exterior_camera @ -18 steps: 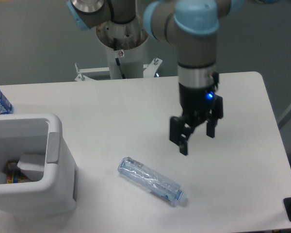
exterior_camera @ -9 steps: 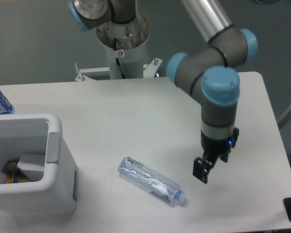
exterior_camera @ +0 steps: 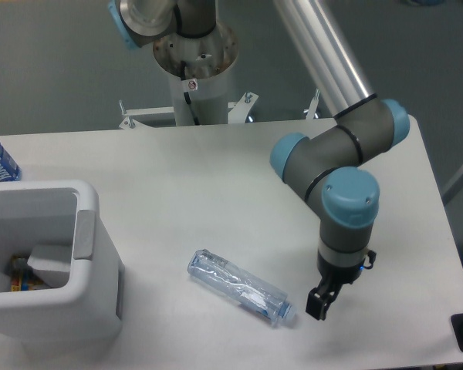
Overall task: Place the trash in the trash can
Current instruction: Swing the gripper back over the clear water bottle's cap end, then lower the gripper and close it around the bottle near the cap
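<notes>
The clear crushed plastic bottle (exterior_camera: pixel 241 287) lies on the white table (exterior_camera: pixel 177 185), near edge, its pale blue cap (exterior_camera: pixel 288 314) pointing right. The black two-finger gripper (exterior_camera: pixel 318 305) hangs just right of the cap; its jaws are wide apart. Best to straddle the bottle's body crosswise, then carry it left to the large white boxy plastic bin (exterior_camera: pixel 46 266).

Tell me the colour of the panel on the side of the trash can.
Grey: the panel is set in the white trash can, seen in the fixed camera view.
</notes>
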